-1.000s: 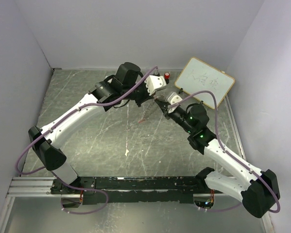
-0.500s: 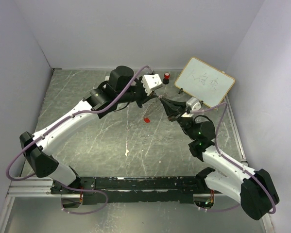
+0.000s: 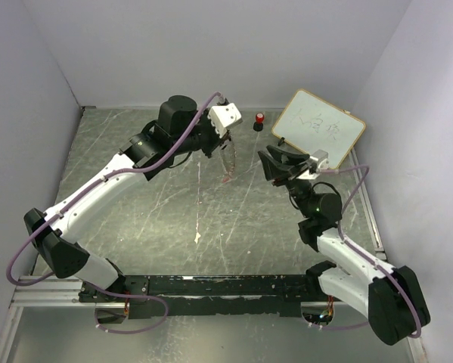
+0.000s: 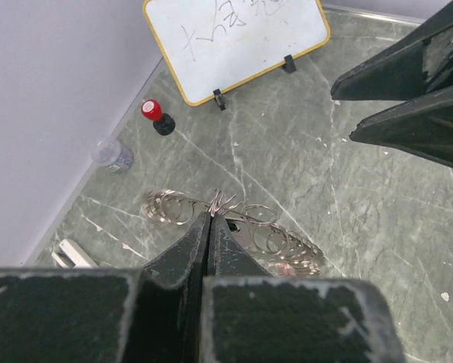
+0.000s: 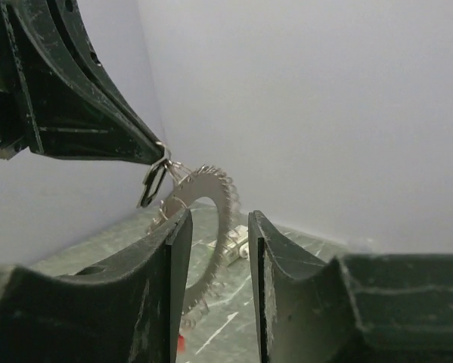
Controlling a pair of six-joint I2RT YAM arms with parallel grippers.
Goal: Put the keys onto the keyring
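Note:
My left gripper (image 3: 223, 146) is shut on the small wire loops at the top of the keyring (image 3: 228, 162), which hangs from it above the table. In the left wrist view the jaws (image 4: 211, 217) pinch those loops, and the keyring (image 4: 268, 238) shows edge-on below. In the right wrist view the toothed keyring (image 5: 224, 203) hangs in front of my open, empty right gripper (image 5: 218, 219). A small metal loop dangles at the ring's top. The red-headed key (image 3: 226, 180) hangs at its bottom. My right gripper (image 3: 267, 163) stands just right of the ring, apart from it.
A whiteboard (image 3: 318, 128) stands at the back right, also in the left wrist view (image 4: 237, 41). A red-topped black cylinder (image 3: 259, 119) stands beside it. A small clear bottle (image 4: 113, 155) and a white object (image 4: 69, 253) lie near the back wall.
My left gripper has risen and moved back-left with the keyring hanging from it. My right gripper has pulled away to the right, and the two grippers no longer meet.

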